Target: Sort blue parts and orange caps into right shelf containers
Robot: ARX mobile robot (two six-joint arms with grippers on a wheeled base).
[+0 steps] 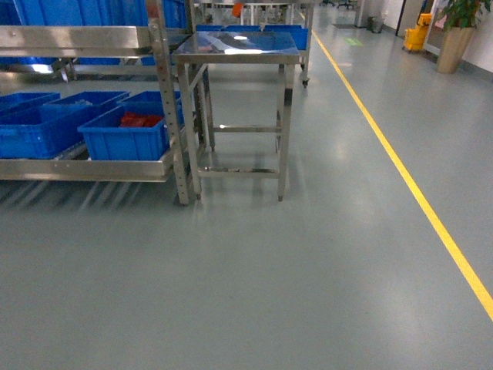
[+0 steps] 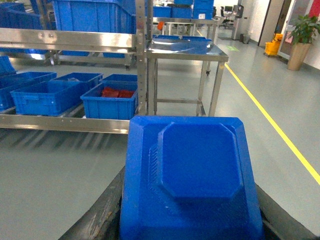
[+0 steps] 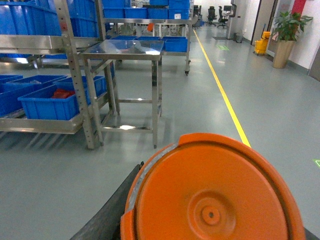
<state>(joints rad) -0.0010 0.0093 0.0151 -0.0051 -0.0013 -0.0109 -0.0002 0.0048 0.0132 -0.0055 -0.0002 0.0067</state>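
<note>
A blue part (image 2: 192,175) fills the lower left wrist view, and my left gripper (image 2: 190,205) is shut on it, with dark fingers (image 2: 102,210) showing at both sides. In the right wrist view my right gripper (image 3: 212,220) is shut on an orange cap (image 3: 215,195) with a pale rim strip; one dark finger (image 3: 107,210) shows at its left. Neither gripper appears in the head view. Blue shelf containers (image 1: 123,139) (image 2: 107,102) (image 3: 47,105) stand on the low shelf ahead to the left. The nearest one holds red items (image 1: 140,119).
The steel shelf rack (image 1: 171,116) stands at left, with more blue crates on its upper level. Beside it is a steel table (image 1: 235,46). A yellow floor line (image 1: 400,169) runs along the right. A potted plant (image 1: 454,42) and a yellow bucket (image 1: 418,35) are far off.
</note>
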